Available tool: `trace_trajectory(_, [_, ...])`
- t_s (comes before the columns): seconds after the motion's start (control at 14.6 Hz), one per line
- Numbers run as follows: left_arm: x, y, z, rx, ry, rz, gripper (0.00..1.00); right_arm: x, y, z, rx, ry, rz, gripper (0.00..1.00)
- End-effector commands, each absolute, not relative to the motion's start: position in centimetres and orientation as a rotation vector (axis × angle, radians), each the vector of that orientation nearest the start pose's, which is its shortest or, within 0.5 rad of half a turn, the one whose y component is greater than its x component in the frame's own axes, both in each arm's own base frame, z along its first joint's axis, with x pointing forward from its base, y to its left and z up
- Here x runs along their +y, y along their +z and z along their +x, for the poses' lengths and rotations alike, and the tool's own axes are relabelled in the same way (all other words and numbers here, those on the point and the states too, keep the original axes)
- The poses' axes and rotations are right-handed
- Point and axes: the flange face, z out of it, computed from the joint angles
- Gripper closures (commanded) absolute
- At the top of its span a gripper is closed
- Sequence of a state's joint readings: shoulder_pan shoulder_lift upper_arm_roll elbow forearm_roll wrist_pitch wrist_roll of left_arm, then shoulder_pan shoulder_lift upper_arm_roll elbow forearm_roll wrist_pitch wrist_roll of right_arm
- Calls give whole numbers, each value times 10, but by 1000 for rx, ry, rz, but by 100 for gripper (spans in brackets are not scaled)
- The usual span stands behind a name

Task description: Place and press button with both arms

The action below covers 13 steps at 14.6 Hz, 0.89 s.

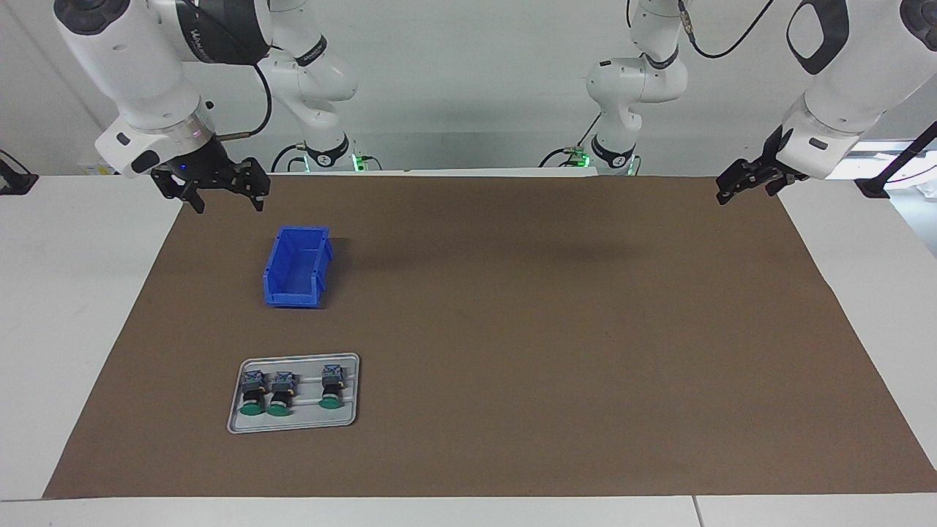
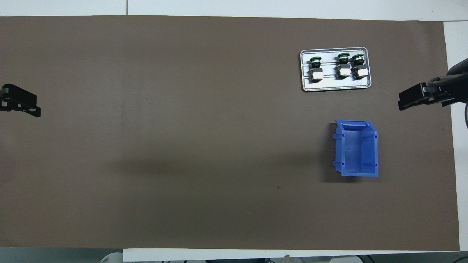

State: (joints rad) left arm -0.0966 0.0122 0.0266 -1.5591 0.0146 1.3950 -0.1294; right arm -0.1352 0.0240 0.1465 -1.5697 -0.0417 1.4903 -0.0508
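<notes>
Facing view: brown mat (image 1: 512, 329) covers the bench (image 1: 73, 329). Right hand (image 1: 219, 192) hangs in the air over the mat corner at the right arm's end, approx 10 o'clock from mat centre; fingers apart, nothing in them. Left hand (image 1: 754, 181) hangs over the mat edge at the left arm's end, approx 2 o'clock; fingers apart, nothing held. Both arms wait. Blue bin (image 1: 296, 267) sits upright on the mat, open top, approx 5 o'clock from the right hand and well apart from it. Grey tray (image 1: 241, 410) lies at approx 6 o'clock from the bin, farther from the robots. 3 buttons on the tray, lying on their sides in a row, green caps pointing away from the robots: button 1 (image 1: 254, 395) and button 2 (image 1: 281, 395) just beside each other, button 3 (image 1: 331, 388) a bit apart.

Overhead view: tray (image 2: 329, 86) at approx 2 o'clock from mat centre, bin (image 2: 358, 148) at approx 6 o'clock from the tray. Same 3 buttons in a row (image 2: 315, 68) (image 2: 343, 65) (image 2: 358, 66), caps at 12 o'clock. Left hand (image 2: 22, 104) at the 9 o'clock edge, right hand (image 2: 415, 98) at the 3 o'clock edge; only the tips show here.
</notes>
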Motion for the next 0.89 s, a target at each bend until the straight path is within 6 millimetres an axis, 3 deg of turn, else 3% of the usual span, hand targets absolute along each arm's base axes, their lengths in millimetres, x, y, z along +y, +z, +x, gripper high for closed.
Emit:
trace_trajectory(0.0, [-33,610,535,-101,258,-3104,0,-3,607,550,-125,151,-3151,0])
trace_trajectory(0.62, [-34,610,535,-99,255,-3104,0,-3,608,547,-130,161,-3150,0])
trace_trajectory(0.82, [-35,609,535,-92,258,-3104,0,7,609,553,-152,86,-3149,1])
